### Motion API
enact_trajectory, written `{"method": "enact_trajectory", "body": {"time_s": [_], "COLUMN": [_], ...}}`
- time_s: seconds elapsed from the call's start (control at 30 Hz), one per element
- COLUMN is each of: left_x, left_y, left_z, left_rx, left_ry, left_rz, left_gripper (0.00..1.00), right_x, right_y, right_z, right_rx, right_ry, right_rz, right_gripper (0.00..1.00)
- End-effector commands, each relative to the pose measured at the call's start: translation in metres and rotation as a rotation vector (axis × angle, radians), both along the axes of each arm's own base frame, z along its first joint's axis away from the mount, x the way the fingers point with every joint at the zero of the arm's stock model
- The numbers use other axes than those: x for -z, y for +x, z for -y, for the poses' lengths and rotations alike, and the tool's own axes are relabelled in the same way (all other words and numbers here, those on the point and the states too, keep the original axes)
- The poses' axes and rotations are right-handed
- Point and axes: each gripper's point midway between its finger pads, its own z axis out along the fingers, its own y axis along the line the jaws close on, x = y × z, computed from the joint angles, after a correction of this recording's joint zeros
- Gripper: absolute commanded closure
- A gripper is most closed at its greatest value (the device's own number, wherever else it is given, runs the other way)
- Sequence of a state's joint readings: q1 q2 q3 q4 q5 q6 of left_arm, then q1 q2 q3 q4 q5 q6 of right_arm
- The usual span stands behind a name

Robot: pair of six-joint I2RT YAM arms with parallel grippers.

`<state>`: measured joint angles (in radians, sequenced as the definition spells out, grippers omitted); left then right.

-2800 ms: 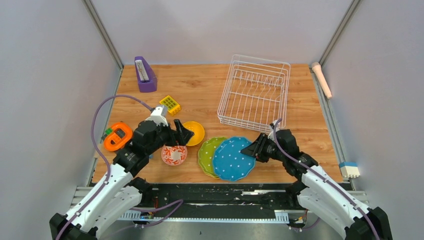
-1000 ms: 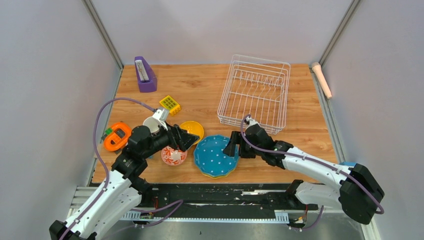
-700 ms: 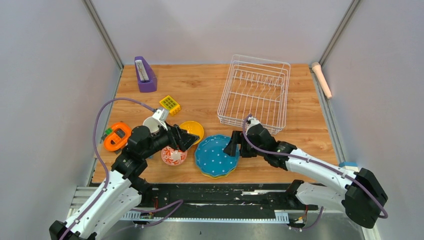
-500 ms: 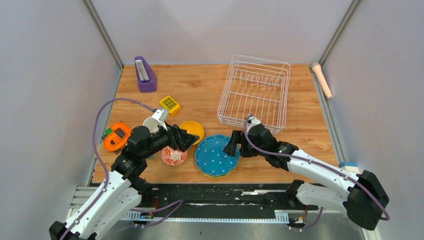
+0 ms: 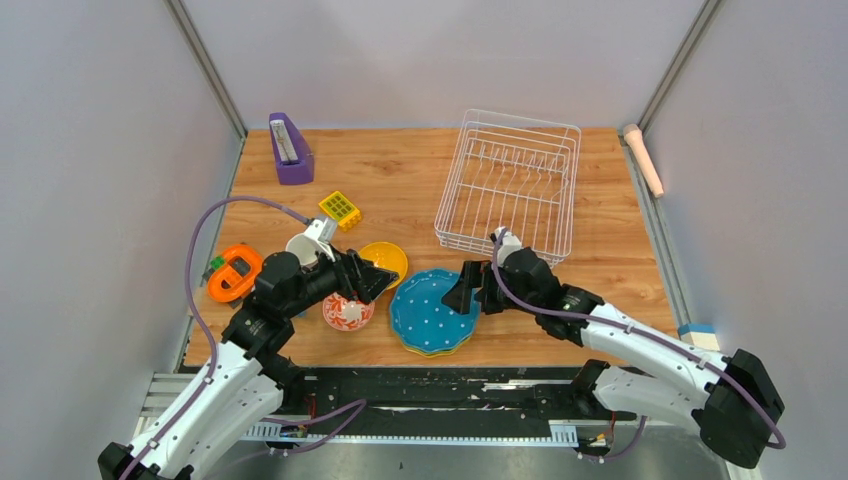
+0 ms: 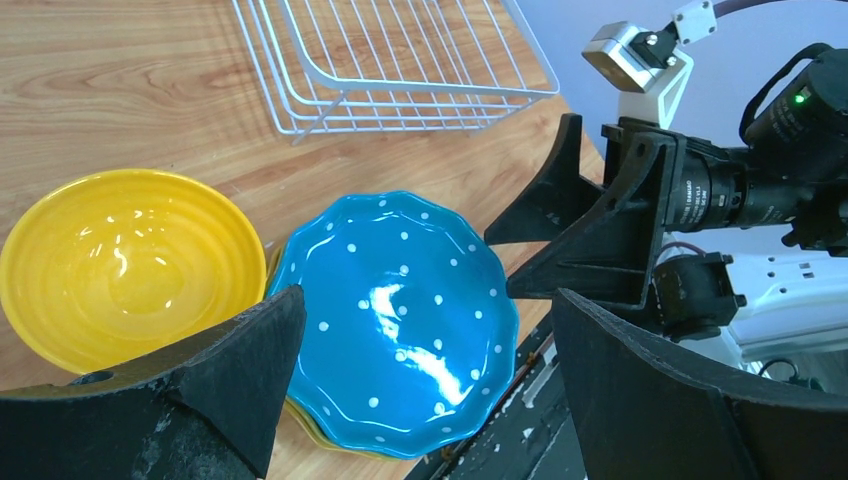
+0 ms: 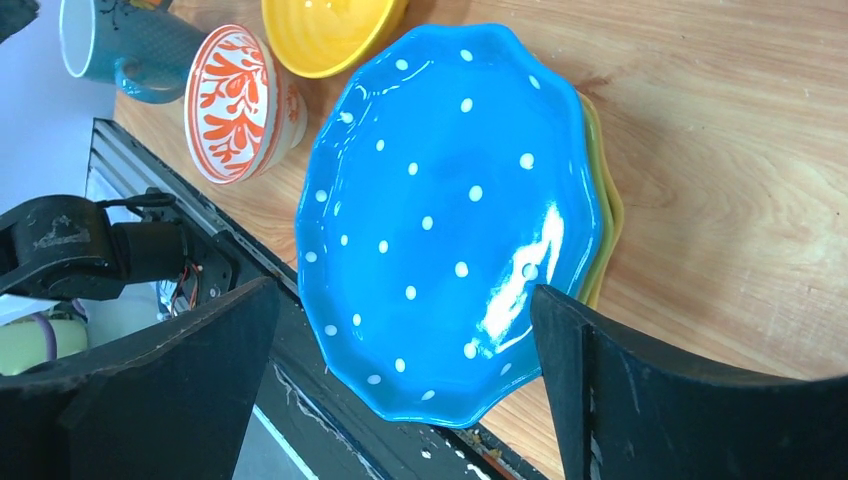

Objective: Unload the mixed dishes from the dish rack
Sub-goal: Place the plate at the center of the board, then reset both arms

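— Where are the dishes found?
— The blue dotted plate point(image 7: 440, 220) is seen lying flat on top of a yellow-green plate point(image 7: 610, 215), on the wooden table point(image 5: 400, 180) just in front of the white wire dish rack point(image 5: 508, 190). The stacking is judged to save room near the front edge.
— Is anything held?
— Nothing is. The right gripper point(image 5: 463, 291) is spread wide at the blue plate's rack-side edge and no dish is clamped; whether it touches the plate cannot be told. The left gripper point(image 5: 372, 276) is likewise spread wide and bare, near the yellow bowl point(image 6: 120, 265).
— And the containers?
— No dish is seen in the rack. The yellow bowl and the red-and-white bowl point(image 7: 240, 100) are seen unfilled. A teal cup point(image 7: 120, 50) is set beside them, its inside not shown. The unloading is judged all but done.
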<state>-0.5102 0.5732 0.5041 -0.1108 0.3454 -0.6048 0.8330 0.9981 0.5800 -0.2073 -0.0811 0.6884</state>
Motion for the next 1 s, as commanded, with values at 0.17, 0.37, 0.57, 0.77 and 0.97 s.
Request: {"method": "enact_trajectory", "body": {"time_s": [0.17,0.37,0.57,0.77,0.97], "left_x": [-0.030,-0.033,-0.024,-0.034,-0.057], "left_y": [0.002,0.013,0.023,0.016,0.008], "left_z": [-0.003,-0.021,-0.069,-0.103,-0.133], "left_rx": [-0.024,-0.159,-0.433,-0.578,-0.708], "left_ry": [-0.030,-0.009,0.115,0.167,0.145], "left_rz": [0.055,0.007,-0.105,-0.105,-0.048], "left_gripper": [0.00,0.00,0.00,0.00,0.00], "right_x": [-0.032,-0.052,-0.093,-0.127,-0.156], "right_y": [0.013,0.056,0.075,0.074,0.064], "right_z": [0.003,0.056,0.104,0.140,0.160], "right_rx": [0.041,0.409,0.667,0.786,0.816], "right_ry": [0.049,-0.076,-0.148,-0.163,-0.124], "right_rz": [0.130,0.222,0.314,0.419,0.487], "right_gripper": [0.00,0.00,0.00,0.00,0.00]}}
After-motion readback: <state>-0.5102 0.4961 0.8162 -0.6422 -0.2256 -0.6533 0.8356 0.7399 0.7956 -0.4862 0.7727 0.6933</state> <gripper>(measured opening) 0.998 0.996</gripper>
